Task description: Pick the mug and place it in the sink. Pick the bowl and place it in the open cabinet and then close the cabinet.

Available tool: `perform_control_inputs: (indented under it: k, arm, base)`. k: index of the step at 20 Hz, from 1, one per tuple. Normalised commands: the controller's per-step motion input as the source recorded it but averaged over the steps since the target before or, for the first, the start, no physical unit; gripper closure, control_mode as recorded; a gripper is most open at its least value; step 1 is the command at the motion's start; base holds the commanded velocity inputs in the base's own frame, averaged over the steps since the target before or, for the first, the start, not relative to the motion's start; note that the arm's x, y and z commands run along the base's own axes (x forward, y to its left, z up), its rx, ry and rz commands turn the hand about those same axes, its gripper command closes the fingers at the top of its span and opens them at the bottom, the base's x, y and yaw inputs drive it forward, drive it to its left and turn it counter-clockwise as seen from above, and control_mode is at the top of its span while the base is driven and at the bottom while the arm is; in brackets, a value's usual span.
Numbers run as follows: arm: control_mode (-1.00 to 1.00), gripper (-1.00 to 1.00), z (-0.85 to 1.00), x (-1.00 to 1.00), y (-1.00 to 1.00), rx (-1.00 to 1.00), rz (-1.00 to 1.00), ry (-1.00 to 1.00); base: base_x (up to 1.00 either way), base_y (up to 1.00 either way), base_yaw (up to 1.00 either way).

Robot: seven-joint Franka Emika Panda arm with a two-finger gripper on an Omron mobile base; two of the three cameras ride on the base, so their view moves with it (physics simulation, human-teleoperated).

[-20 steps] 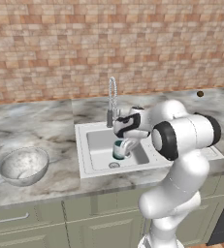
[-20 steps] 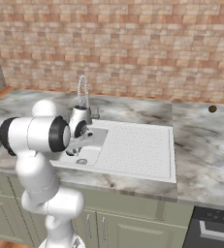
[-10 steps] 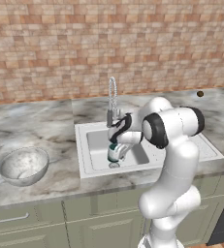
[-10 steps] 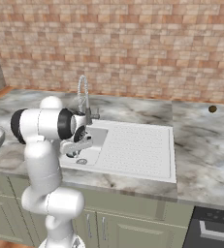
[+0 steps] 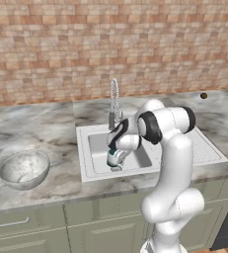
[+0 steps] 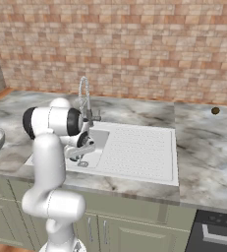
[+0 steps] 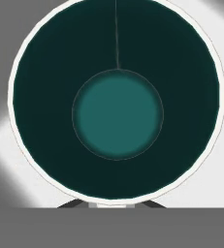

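mug held low in the sink basin, gripper pinching its rim

the gripper reaches down into the sink, its jaws pressed together on the mug, which hangs just over the basin floor; whether it touches the floor cannot be told. in the hand view the mug is seen straight down its mouth: white rim, dark green wall, paler teal bottom, the top edge cut off. in the base views the mug is mostly hidden behind the hand. no writing or labels can be read anywhere. the bowl sits on the counter to the left, well apart from the sink. the faucet stands behind the basin. a small dark object on the far counter is too small to identify.
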Motion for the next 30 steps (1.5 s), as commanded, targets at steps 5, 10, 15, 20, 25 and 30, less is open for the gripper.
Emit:
perform_control_inputs:
  k: [5, 10, 15, 20, 25, 30]
  arm:
    - [-1.00, 1.00, -0.30, 0.39, 0.08, 0.00, 0.00, 0.00]
    - [-1.00, 1.00, -0.39, 0.36, 0.17, 0.00, 0.00, 0.00]
    - [-1.00, 1.00, -0.34, 0.37, 0.12, 0.00, -0.01, -0.01]
    - [-1.00, 1.00, -0.31, 0.30, 0.20, 0.00, 0.00, -0.03]
    - [-1.00, 1.00, -0.26, 0.27, 0.18, 0.00, 0.00, -0.09]
    - [-1.00, -1.00, -0.18, 0.10, 0.16, 0.00, 0.00, -0.07]
  base:
    - [0.00, 0.00, 0.00]
    - [0.00, 0.00, 0.00]
    - [0.00, 0.00, 0.00]
    - [0.00, 0.00, 0.00]
    - [0.00, 0.00, 0.00]
    - [0.00, 0.00, 0.00]
